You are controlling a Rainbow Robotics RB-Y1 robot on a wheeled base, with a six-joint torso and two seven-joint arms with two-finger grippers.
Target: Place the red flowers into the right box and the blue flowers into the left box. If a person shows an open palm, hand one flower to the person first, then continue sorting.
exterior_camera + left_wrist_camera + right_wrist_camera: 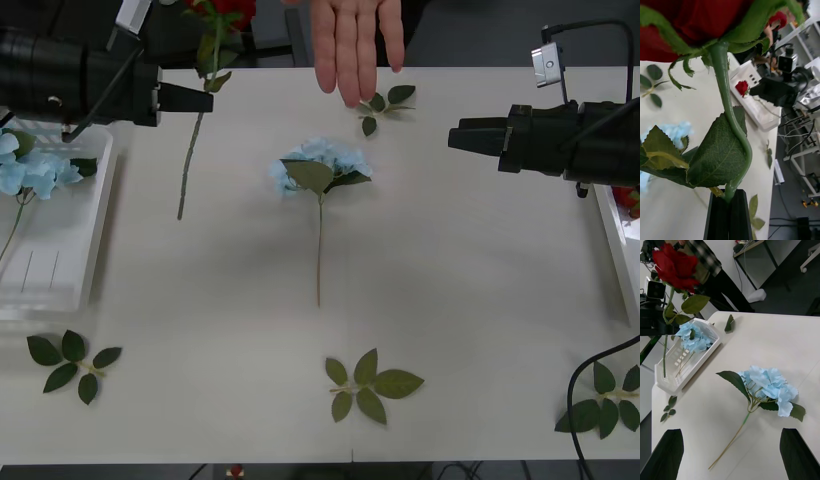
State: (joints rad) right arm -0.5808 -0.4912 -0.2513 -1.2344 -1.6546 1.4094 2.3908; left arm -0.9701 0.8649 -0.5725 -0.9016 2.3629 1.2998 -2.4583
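Left gripper [205, 100] at 10 o'clock, jaws clamped on a red rose [674, 265] stem, near the person's open palm [355, 45] at 12. Handover pending. Right gripper [730, 453] jaws apart, idle. One blue hydrangea [322, 165] lies mid-tabletop [480, 300], unsorted; another sits in the left box [60, 270].

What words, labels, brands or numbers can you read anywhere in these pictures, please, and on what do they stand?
None can be read.
No print shows on the left box, the right box, the table or either arm.
The left gripper, shut on a red flower, bears no marking.
The right gripper, open above a blue flower, bears none either.
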